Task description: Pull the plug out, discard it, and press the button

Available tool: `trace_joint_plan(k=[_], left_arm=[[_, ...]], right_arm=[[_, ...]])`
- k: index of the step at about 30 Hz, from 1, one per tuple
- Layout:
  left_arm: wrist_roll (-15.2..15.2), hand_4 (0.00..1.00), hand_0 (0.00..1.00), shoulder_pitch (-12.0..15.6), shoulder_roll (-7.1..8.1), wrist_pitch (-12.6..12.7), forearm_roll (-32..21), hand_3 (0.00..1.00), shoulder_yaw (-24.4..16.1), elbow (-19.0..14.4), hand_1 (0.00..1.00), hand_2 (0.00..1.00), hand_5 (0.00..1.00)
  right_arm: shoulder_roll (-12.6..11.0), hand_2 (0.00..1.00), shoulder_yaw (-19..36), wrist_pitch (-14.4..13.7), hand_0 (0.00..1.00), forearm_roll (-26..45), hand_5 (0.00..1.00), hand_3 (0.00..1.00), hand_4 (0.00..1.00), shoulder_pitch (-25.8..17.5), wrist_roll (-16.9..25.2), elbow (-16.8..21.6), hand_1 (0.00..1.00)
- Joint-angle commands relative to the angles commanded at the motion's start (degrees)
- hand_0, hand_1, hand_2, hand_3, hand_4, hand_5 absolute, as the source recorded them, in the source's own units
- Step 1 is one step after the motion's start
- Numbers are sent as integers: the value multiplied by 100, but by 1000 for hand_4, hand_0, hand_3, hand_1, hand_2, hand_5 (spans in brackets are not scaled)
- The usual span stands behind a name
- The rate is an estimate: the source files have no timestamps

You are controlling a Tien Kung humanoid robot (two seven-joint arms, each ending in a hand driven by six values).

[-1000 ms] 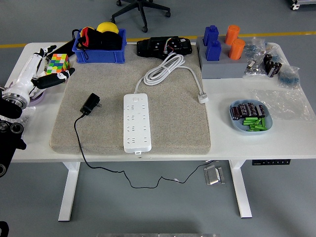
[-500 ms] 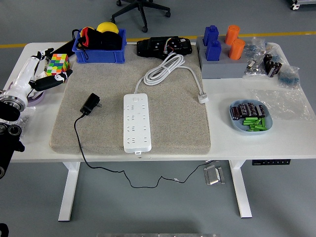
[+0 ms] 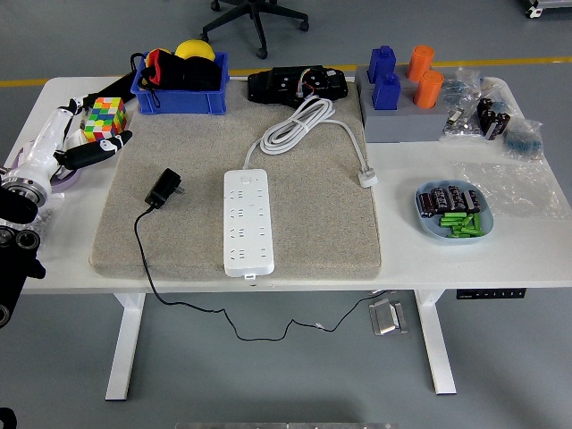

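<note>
A white power strip lies lengthwise on the grey mat, its white cord coiled behind it. A black plug adapter lies unplugged on the mat to the strip's left, its black cable trailing off the table's front edge. My left hand is at the table's left edge beside the mat, fingers spread and empty, well left of the adapter. My right arm is out of view.
A colourful cube sits by my left hand. A blue bin and a black device stand behind the mat. Blue and orange blocks on a grey base and a plate of batteries are at right.
My left arm has barely moved. The adapter and power strip have not moved.
</note>
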Motion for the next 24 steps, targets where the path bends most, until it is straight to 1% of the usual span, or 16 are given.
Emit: trace_joint_plan(k=[24], left_arm=[[28,831,982,36,16,-26,0,942,-25,-11,998,961,432]], right_arm=[[8,724,-9,9,767,14,658,713,883,15,-3,8,729]])
